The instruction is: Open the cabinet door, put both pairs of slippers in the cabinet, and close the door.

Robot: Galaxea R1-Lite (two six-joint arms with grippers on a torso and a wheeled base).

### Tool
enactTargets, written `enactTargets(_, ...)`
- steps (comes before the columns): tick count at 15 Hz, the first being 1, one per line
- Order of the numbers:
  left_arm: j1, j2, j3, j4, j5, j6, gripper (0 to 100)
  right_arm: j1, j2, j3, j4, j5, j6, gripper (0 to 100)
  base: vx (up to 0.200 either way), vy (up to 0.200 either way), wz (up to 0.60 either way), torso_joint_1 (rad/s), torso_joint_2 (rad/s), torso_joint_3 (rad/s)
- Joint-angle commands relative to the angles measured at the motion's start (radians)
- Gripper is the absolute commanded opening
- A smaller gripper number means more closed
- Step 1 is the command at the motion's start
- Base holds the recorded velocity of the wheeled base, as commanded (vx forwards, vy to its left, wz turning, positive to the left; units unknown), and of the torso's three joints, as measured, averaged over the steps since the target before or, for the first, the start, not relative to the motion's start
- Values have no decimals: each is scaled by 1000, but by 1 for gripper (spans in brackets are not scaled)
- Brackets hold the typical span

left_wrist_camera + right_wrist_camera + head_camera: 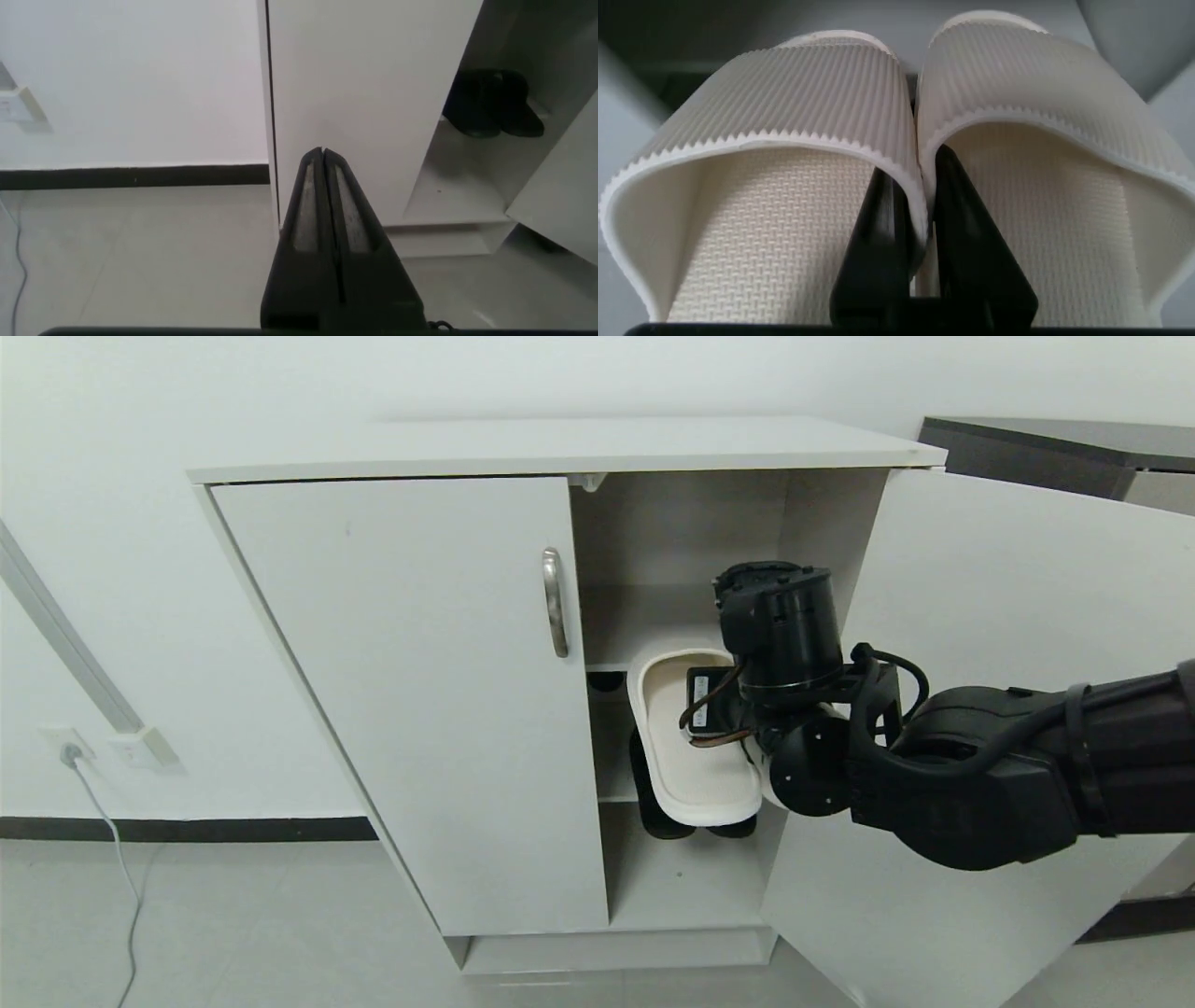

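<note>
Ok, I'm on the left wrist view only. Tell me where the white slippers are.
Observer: The right gripper is shut on the white slippers, pinching both together by their inner edges.
Operator: Give me their position.
Observer: They're at the open right half of the cabinet, tilted steeply, in front of the black slippers inside. I can't tell whether they rest on anything.

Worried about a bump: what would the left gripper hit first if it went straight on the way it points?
Most likely the closed cabinet door: the shut left gripper points at its front face. Depth is unclear, so I cannot say how soon.
</note>
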Motion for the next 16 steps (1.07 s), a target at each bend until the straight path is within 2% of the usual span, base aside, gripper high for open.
enactTargets(1,0,1,0,0,0,0,0,2,1,-1,-2,0,-1,0,200,0,0,7,-2,-7)
enactTargets(6,0,1,0,0,0,0,0,-2,22,-6,-9,2,-11,0,200,0,0,-1,0,2)
enactTargets(16,0,1,0,0,0,0,0,-101,197,-259,7,71,-83,0,0,0,0,0,0,0)
